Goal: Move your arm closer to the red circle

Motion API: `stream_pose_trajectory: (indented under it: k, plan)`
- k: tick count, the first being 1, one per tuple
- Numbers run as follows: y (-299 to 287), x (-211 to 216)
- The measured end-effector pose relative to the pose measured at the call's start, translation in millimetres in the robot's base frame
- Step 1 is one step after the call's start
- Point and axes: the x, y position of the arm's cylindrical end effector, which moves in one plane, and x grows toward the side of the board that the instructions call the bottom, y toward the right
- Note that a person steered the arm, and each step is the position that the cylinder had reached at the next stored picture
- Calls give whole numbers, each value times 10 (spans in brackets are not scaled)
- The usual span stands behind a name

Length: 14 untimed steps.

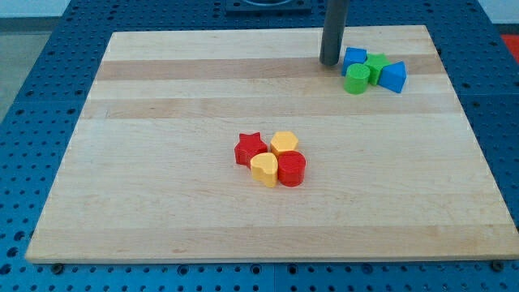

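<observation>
- Eight blocks lie on the wooden board point(162, 203), in two clusters of four; read them from the view's bottom upward.
- Nearest to you is the centre cluster. The red circle point(291, 169) sits at its 4 o'clock corner, touching the yellow heart point(263, 169) at its 9 o'clock side.
- Directly at the red circle's 12 o'clock you find the yellow hexagon point(285, 143), in contact with it.
- The red star point(250, 148) occupies the cluster's 10 o'clock corner, against both yellow blocks.
- Farther back, at 1 o'clock from the centre cluster and well apart from it, lies the second cluster: green cylinder point(358, 79) in front, green block point(377, 66) behind it, blue triangular block point(394, 76) at the 3 o'clock end, blue block point(353, 57) at the rear.
- My tip point(329, 62) rests just beside the blue block, at its 9 o'clock side. It is a plain rod; no jaws exist to open or close.
- The red circle lies at 7 o'clock from my tip, well apart.
</observation>
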Motion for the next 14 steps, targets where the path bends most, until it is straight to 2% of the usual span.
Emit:
stream_pose_trajectory:
  k: [2,4,6,8,9,11,12,14]
  plan:
    - [-77,0]
    - [-756,37]
    - [-825,612]
    - [-87,1257]
    - [95,1663]
    - [65,2759]
    - [-119,2917]
    - [-432,2887]
